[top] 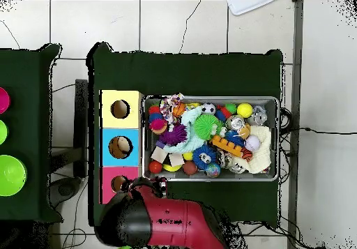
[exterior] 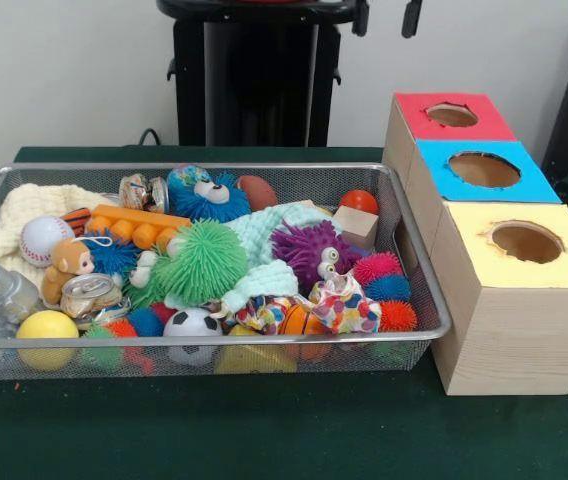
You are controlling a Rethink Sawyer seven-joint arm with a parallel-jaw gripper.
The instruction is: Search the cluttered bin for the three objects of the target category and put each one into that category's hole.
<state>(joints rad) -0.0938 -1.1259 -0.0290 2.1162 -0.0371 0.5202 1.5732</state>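
Spotted little white cloth pieces (exterior: 342,305) sit bunched at the front of the silver wire mesh basket (exterior: 419,270) — right by the yellow-topped wooden box's round hole (exterior: 526,241). Pinch just one, lift slowly. Tool's grip — wide open and empty.
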